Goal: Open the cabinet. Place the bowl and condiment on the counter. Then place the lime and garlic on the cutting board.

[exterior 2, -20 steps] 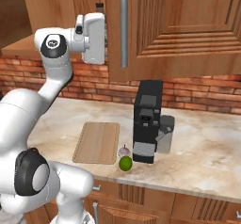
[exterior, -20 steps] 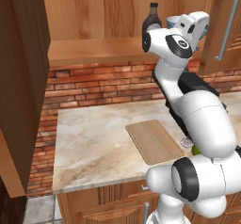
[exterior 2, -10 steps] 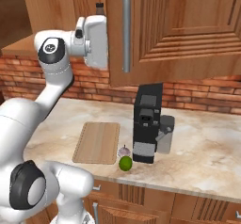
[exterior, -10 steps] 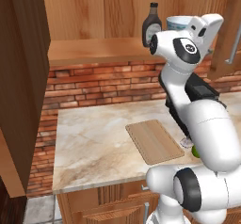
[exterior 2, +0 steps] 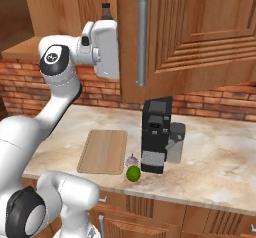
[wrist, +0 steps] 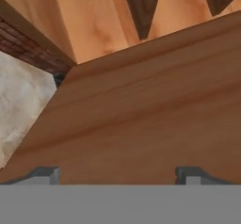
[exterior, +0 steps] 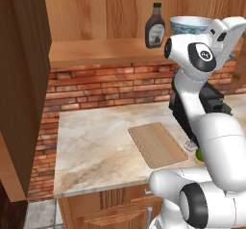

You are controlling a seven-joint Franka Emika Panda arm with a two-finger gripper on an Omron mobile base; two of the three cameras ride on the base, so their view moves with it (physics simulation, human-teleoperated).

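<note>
The cabinet [exterior: 96, 52] stands open, its left door [exterior: 24, 79] swung out towards me. On its shelf stand the dark condiment [exterior: 155, 26] bottle and, to the right of it, the bowl [exterior: 190, 26], whose lower part is hidden by my arm. My hand [exterior 2: 105, 49] is raised to shelf height in front of the condiment [exterior 2: 105, 9]. At the inner face of the right door, my gripper [wrist: 118, 175] is open and holds nothing. The garlic [exterior 2: 131, 160] and the lime [exterior 2: 133, 173] lie on the counter [exterior 2: 220, 162], just right of the cutting board [exterior 2: 102, 151].
A black coffee machine [exterior 2: 156, 134] stands on the counter right of the board. The cabinet's right door [exterior 2: 200, 32] is partly open, and its grey bar handle [exterior 2: 141, 42] hangs just right of my hand. Brick wall runs behind the counter [exterior: 96, 141].
My arm has swung right and forward, carrying the hand right along the shelf. The condiment and the bowl now show beside my arm in the left base view. The jaws stay wide.
</note>
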